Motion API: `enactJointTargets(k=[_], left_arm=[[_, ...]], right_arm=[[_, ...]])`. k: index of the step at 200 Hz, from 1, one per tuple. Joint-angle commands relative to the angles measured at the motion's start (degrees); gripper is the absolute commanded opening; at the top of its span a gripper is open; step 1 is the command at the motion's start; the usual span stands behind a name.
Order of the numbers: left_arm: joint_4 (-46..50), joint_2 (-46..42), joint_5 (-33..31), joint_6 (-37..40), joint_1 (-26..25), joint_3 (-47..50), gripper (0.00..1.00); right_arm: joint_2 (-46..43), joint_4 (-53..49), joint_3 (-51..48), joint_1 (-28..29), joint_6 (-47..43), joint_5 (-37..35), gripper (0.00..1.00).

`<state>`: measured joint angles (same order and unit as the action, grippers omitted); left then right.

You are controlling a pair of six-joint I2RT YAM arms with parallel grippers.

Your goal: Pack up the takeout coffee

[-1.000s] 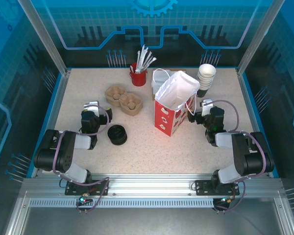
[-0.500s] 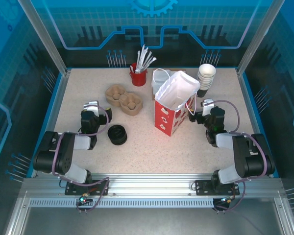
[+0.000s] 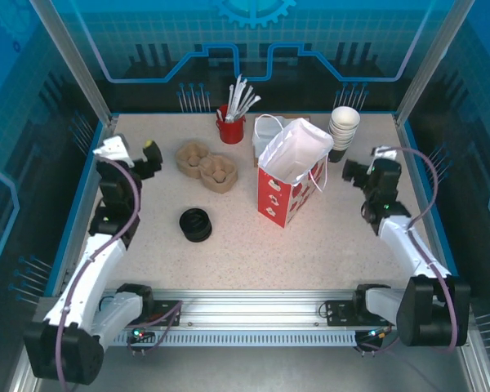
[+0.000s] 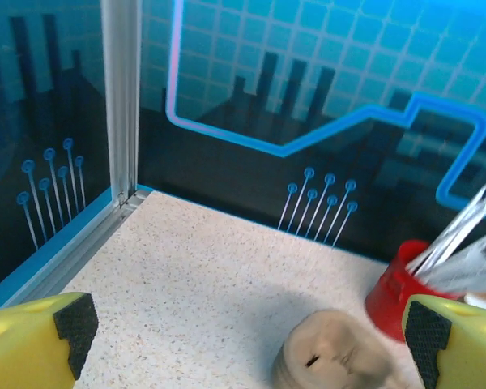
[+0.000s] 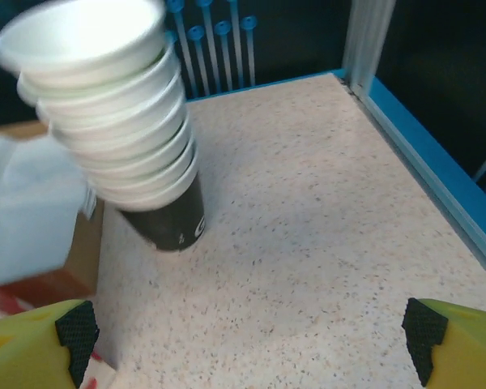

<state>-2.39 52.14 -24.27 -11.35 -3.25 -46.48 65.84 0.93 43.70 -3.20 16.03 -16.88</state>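
Both arms are unfolding from their tucked poses over the desk [image 3: 253, 253]. The left pincer [image 3: 151, 155] is now reaching out at the far left, near the carrier [image 3: 206, 163]. The right pincer [image 3: 351, 171] is now pointing at the cup stack [image 3: 344, 129]. Both pincers are standing wide apart, gripping nothing. Where the coffee is sitting I cannot tell. By my reading, packing is only beginning, with the bag [image 3: 290, 175] standing open and the lids [image 3: 196, 224] lying untouched.
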Motion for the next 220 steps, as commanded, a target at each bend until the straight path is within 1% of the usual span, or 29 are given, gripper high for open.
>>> enactJointTargets(k=[1, 12, 32, 55, 70, 82, 104, 123, 152, 163, 198, 208, 220], left_arm=[[21.23, -0.46, -3.29, -7.06, -0.27, -8.03, 0.99], [25.52, 0.01, -1.6, -8.23, -0.27, -11.59, 0.99], [32.49, 1.69, 1.48, -9.52, -0.27, -16.99, 0.99], [38.7, 3.63, 4.23, -9.6, -0.27, -21.19, 0.99], [41.11, 4.13, 6.4, -9.24, -0.27, -22.54, 0.99], [42.45, 4.2, 7.82, -8.72, -0.27, -23.13, 0.99], [43.79, 3.81, 8.88, -7.76, -0.27, -23.27, 0.99], [44.62, 3.58, 9.3, -7.18, -0.27, -23.33, 0.99], [45.28, 3.52, 9.53, -7.0, -0.28, -23.19, 0.99], [45.45, 3.5, 9.57, -7.03, -0.27, -23.13, 0.99], [45.64, 3.33, 10.1, -7.19, -0.27, -22.98, 0.99], [45.64, 3.32, 10.12, -7.28, -0.27, -22.8, 0.99], [45.64, 3.33, 10.38, -7.42, -0.27, -22.76, 0.99]], right_arm=[[1.39, -20.25, 11.74, -1.74, 11.66, 1.14, 1.0], [3.84, -24.06, 17.67, -1.72, 12.15, 3.91, 1.0], [9.59, -30.3, 28.23, -1.14, 13.41, 6.82, 1.0], [16.7, -36.06, 39.63, -0.53, 13.94, 6.75, 1.0], [21.47, -38.64, 45.5, -0.22, 14.08, 6.23, 0.97], [26.01, -41.52, 50.6, -0.12, 14.2, 6.24, 0.93], [32.86, -45.25, 58.52, -0.12, 14.27, 5.87, 0.88], [38.11, -48.03, 64.25, -0.17, 14.2, 5.14, 0.86], [43.9, -49.92, 70.52, -0.17, 13.68, 6.48, 0.78], [45.45, -50.18, 72.29, -0.21, 13.44, 7.23, 0.74], [50.52, -52.74, 78.04, -0.2, 13.0, 8.15, 0.65], [51.49, -53.12, 79.16, -0.22, 12.72, 8.48, 0.61], [52.27, -53.14, 80.03, -0.18, 12.45, 8.81, 0.57]])
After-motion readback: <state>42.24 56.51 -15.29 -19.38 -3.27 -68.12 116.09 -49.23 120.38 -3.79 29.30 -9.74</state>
